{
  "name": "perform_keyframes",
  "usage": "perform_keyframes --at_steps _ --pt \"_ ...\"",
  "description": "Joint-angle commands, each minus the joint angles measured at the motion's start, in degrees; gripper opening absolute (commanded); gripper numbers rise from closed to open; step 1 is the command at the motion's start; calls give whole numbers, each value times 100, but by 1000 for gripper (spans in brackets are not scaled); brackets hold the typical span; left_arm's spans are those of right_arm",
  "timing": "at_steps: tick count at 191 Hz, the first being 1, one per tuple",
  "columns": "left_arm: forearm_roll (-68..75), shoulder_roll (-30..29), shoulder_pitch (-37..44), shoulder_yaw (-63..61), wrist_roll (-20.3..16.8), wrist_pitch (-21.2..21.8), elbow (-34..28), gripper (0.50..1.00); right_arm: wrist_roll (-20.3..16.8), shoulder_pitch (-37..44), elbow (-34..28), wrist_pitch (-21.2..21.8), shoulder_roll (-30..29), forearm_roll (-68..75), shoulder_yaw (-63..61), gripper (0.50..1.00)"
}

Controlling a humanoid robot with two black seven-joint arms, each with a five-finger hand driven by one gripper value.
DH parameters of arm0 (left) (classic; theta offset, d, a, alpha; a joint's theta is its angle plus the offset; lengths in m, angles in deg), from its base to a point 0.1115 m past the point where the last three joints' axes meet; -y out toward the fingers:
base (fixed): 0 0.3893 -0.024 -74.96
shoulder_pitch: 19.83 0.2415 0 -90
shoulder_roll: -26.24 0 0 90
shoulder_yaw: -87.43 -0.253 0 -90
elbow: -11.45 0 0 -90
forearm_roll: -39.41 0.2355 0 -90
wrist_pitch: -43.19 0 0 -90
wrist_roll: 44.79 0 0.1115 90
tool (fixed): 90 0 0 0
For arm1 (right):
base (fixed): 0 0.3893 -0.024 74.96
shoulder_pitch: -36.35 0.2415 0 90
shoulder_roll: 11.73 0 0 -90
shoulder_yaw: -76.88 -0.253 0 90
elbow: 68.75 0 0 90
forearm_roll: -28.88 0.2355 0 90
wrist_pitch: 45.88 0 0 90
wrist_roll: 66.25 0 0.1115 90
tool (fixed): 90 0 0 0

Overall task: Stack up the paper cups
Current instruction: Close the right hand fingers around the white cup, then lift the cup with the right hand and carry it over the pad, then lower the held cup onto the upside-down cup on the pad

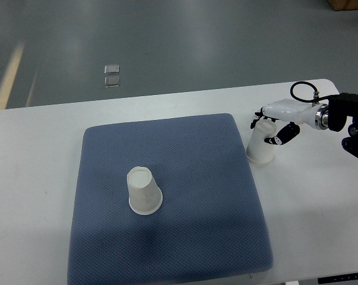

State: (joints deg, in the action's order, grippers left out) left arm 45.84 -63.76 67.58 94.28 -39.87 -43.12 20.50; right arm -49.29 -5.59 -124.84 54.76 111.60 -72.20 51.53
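White paper is what I have under my right hand (278, 126): a paper cup (262, 144) standing upside down on the white table (30, 178), just off the right edge of the blue mat (196, 178), touching or nearly touching that edge. My fingers (284, 135) are curled over its upper part, the dark fingertips lying against its right side, and the closed end shows between them. The wider rim rests on the tabletop and shows below my hand. My right arm enters from the right edge of the view and is cut off there; a black cable (303, 89) loops above the wrist.

Second cup (144, 190): also inverted, standing on the mat left of centre and slightly tilted in this steep view, closed end up, well apart from the one I hold. Nothing touches it.

Mat: textured blue cloth, its lower edge close to the bottom of the view. The table's near edge is partly cut off.

Beyond the table, grey floor with a small metal plate (112, 76); detail too small to read.
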Motion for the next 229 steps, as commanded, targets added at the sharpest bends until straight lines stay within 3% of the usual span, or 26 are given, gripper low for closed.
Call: perform_keyframes --at_steps 1,63,117,140,229 --pt "-1 0 -5 0 0 0 0 1000 0 142 -42 -18 24 36 -5 500" --pt "-1 0 4 0 0 0 0 1000 70 1189 -904 96 341 800 -23 500" --pt "-1 0 4 0 0 0 0 1000 52 2111 -2460 887 622 1890 -67 500" --pt "-1 0 4 0 0 0 0 1000 26 2428 -2723 1045 403 2048 -58 500" --pt "-1 0 4 0 0 0 0 1000 -159 2445 -2714 1274 -1083 1679 30 500"
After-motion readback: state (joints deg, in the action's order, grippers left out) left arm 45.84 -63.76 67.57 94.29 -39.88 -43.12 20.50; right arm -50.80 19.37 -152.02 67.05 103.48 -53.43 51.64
